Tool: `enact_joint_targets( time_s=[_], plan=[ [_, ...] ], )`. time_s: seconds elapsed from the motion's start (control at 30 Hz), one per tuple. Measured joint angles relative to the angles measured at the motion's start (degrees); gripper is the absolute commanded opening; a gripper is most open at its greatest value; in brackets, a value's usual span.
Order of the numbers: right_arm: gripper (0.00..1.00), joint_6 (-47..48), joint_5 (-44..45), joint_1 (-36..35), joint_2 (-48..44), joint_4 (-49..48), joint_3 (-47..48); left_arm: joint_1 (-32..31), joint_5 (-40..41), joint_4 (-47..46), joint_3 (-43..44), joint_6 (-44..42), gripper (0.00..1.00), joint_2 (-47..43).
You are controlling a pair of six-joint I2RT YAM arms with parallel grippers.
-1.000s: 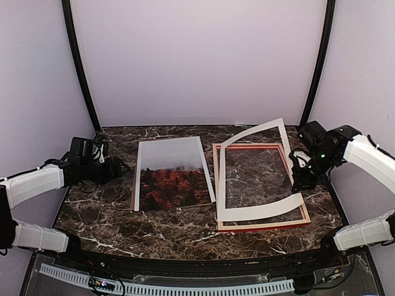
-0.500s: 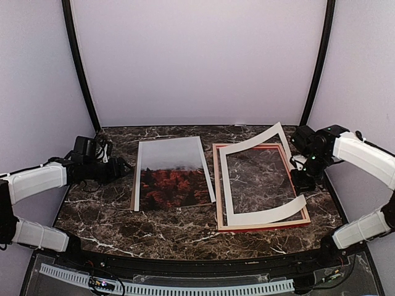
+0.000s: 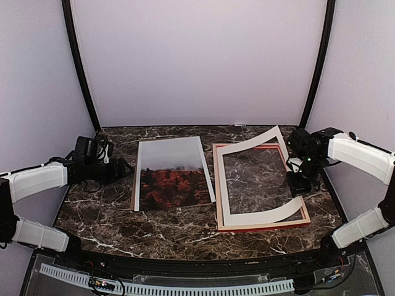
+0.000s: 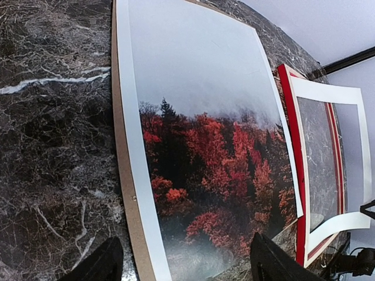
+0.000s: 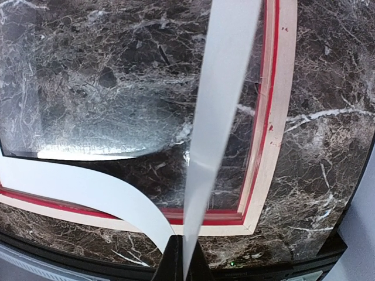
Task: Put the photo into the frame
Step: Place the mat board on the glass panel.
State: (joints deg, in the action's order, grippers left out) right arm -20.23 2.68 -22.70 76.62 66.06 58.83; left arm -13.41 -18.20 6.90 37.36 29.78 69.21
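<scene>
The photo [image 3: 173, 179] of red trees under grey sky lies face up at the table's middle left, on a brown backing board [image 4: 125, 199]. To its right lies the frame [image 3: 262, 226], pale wood rim with a red inner edge. My right gripper [image 3: 299, 182] is shut on the right side of a white mat border [image 3: 253, 213], which curves up over the frame. In the right wrist view the gripper [image 5: 186, 257] pinches the mat's strip [image 5: 225, 82] edge-on above the frame [image 5: 258, 175]. My left gripper [image 3: 123, 165] is open just left of the photo [image 4: 217, 146], holding nothing.
A glass pane [image 5: 99, 111] sits inside the frame opening. Black curved posts [image 3: 79, 68] stand at the back corners, with pale walls behind. The table's dark front rail [image 3: 185, 262] runs along the near edge.
My right gripper has moved down a little with the mat border, which still curves up over the frame. The left arm has barely shifted.
</scene>
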Motion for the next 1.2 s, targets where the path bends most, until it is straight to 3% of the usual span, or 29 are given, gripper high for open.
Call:
enact_joint_targets(
  time_s=[0.13, 0.47, 1.07, 1.2],
  plan=[
    [0.00, 0.0, -0.5, 0.0, 1.0, -1.4, -1.0, -0.1, 0.0, 0.0, 0.0, 0.0, 0.77, 0.3],
    [0.14, -0.1, -0.5, 0.0, 1.5, -3.1, -2.1, -0.6, 0.1, 0.0, 0.0, 0.0, 0.77, 0.8],
    [0.48, -1.4, 2.8, -0.1, 2.3, -3.9, -2.5, -0.8, 0.2, 0.0, 0.0, 0.0, 0.78, 1.1],
    [0.65, -1.9, 4.7, -0.1, 2.4, -4.4, -2.5, -0.8, 0.2, 0.0, 0.1, 0.0, 0.78, 1.1]
  ],
)
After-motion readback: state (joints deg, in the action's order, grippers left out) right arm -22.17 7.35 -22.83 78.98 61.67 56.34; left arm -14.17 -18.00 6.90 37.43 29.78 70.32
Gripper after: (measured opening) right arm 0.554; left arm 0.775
